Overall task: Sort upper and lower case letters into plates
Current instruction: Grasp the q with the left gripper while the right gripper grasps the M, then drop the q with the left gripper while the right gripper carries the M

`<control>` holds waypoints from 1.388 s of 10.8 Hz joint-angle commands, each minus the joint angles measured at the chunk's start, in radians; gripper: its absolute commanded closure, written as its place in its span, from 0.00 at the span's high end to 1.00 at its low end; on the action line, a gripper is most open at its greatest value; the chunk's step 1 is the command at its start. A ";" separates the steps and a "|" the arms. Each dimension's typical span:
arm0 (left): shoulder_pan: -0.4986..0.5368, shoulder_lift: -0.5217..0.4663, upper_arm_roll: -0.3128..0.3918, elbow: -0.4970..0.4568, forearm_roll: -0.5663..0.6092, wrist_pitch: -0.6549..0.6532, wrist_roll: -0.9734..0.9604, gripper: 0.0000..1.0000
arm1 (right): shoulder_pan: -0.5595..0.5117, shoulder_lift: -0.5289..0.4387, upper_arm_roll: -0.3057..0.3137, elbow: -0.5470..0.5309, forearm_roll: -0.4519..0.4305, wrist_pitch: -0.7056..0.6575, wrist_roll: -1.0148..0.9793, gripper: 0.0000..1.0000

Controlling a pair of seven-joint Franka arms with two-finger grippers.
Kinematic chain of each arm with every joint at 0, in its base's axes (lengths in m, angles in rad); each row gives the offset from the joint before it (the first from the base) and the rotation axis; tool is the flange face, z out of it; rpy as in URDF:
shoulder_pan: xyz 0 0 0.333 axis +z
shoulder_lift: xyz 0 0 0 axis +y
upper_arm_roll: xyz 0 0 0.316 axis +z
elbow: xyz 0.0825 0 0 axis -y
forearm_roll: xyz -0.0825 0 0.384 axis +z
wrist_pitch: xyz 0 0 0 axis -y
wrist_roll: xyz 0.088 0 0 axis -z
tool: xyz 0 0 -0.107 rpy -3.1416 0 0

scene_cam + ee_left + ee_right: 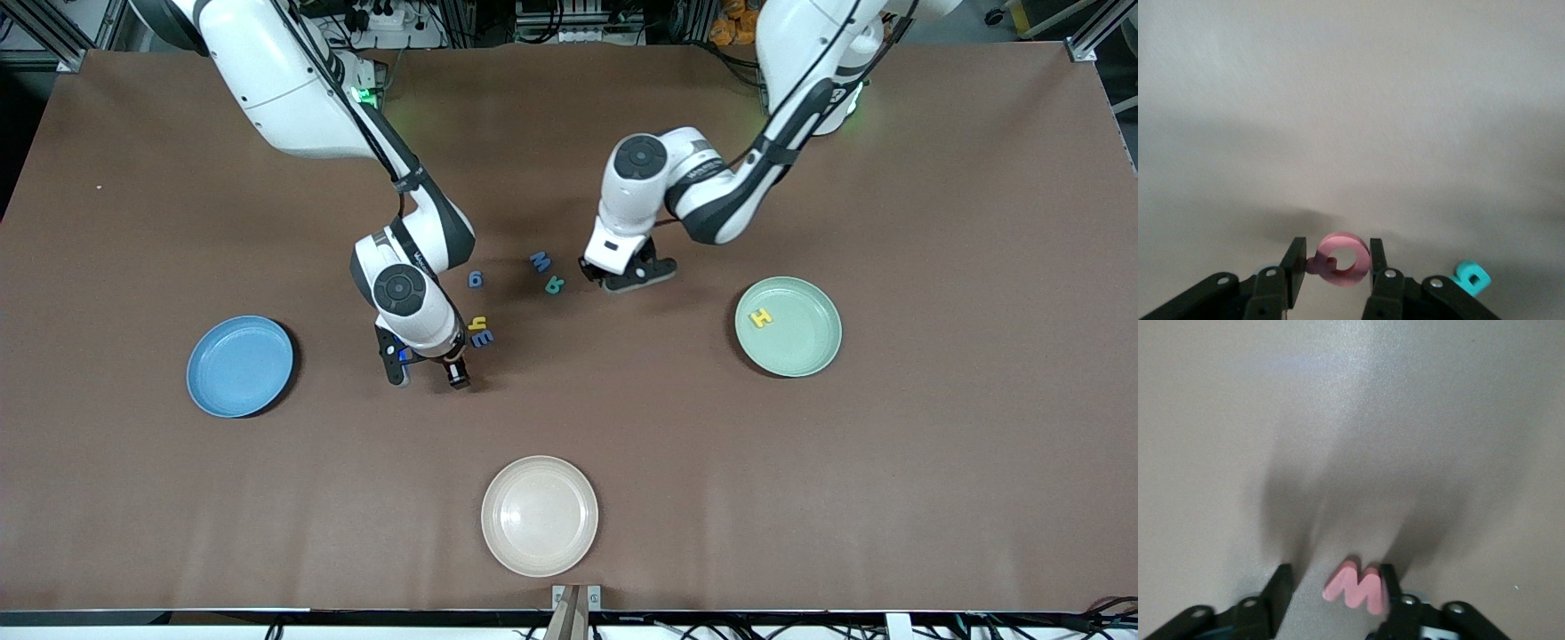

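Left wrist view: my left gripper (1337, 263) pinches a pink ring letter (1341, 259), near the green plate (789, 326) holding a yellow H (760, 317). My right gripper (1331, 590) straddles a pink M (1355, 590), jaws spread, near the blue plate (239, 365).

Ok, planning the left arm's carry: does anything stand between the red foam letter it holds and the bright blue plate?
Yes. Between the red ring-shaped foam letter in the left end effector and the bright blue round plate stands the right arm, the right end effector open around a red foam M. Small loose foam letters lie there too.
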 commanded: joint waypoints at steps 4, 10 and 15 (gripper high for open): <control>0.153 -0.135 0.106 -0.016 -0.130 -0.230 0.601 0.00 | -0.003 -0.034 0.004 -0.025 -0.024 -0.004 0.030 0.00; 0.181 -0.164 0.306 -0.105 -0.156 -0.216 1.072 0.00 | -0.118 -0.099 0.003 -0.022 -0.126 -0.125 -0.195 0.00; 0.187 -0.133 0.318 -0.141 -0.158 -0.109 1.080 0.24 | -0.335 -0.179 0.003 -0.025 -0.186 -0.340 -0.606 0.00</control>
